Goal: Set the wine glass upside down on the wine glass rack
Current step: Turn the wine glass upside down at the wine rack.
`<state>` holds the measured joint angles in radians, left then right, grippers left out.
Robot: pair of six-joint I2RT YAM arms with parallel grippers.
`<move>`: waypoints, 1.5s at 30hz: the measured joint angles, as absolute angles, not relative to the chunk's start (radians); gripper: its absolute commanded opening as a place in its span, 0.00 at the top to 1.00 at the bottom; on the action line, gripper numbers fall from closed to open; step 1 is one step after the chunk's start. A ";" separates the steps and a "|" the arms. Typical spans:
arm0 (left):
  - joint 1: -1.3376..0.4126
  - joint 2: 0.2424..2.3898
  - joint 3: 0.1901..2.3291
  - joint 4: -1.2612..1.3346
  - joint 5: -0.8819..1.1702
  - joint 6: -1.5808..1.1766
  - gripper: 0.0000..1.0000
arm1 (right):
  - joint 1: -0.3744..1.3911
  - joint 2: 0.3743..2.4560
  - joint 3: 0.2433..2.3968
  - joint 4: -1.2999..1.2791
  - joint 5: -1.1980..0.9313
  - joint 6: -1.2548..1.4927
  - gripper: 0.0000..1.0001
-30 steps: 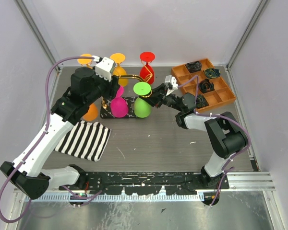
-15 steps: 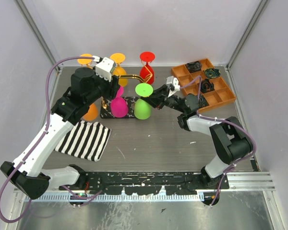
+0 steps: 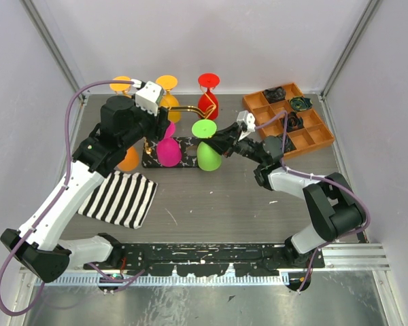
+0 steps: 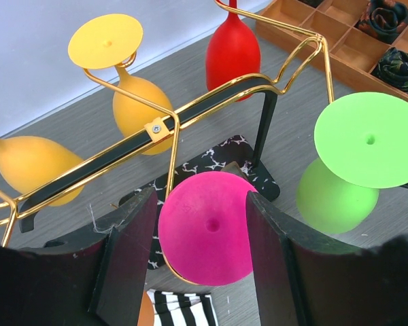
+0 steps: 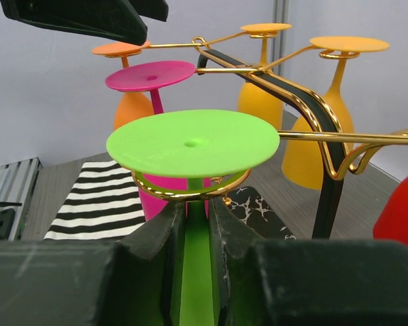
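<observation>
The green wine glass (image 3: 207, 155) hangs upside down, its flat foot (image 5: 192, 142) resting above a gold scroll hook of the wine glass rack (image 5: 313, 102), with the stem inside the hook. My right gripper (image 5: 197, 210) is shut on the green stem, just under the hook; it also shows in the top view (image 3: 219, 142). The rack's gold bar (image 4: 211, 102) stands on a marbled base (image 4: 224, 153). My left gripper (image 4: 200, 198) is open, its fingers above the foot of a magenta glass (image 4: 207, 244) that hangs on the rack.
Two yellow-orange glasses (image 4: 139, 105) and a red glass (image 4: 232, 51) hang on the rack's far side, and another orange one (image 3: 128, 159) on the left. An orange compartment tray (image 3: 311, 134) sits at the back right. A striped cloth (image 3: 119, 197) lies front left.
My right gripper has shifted the green glass slightly right and toward the near side, and its elbow has swung right. The left arm has not moved.
</observation>
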<state>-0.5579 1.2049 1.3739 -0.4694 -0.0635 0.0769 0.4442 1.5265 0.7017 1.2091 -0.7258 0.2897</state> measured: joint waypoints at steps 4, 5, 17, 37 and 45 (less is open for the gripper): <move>-0.558 1.205 1.374 -0.469 -0.064 0.077 0.38 | 0.447 1.518 0.685 1.214 -0.689 0.285 1.00; -0.558 1.205 1.374 -0.469 -0.063 0.077 0.38 | 0.447 1.516 0.682 1.218 -0.685 0.285 1.00; -0.557 1.205 1.374 -0.469 -0.063 0.077 0.38 | 0.448 1.515 0.670 1.262 -0.704 0.304 0.99; -0.557 1.205 1.374 -0.469 -0.061 0.077 0.38 | 0.448 1.474 0.613 1.316 -0.691 0.344 0.99; -0.557 1.205 1.374 -0.469 -0.061 0.077 0.38 | 0.448 1.446 0.609 1.269 -0.602 0.328 0.99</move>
<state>-0.5568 1.2049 1.3735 -0.4690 -0.0612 0.0769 0.4477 1.4464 0.6086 1.2690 -0.6018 0.3283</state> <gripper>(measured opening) 0.618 0.223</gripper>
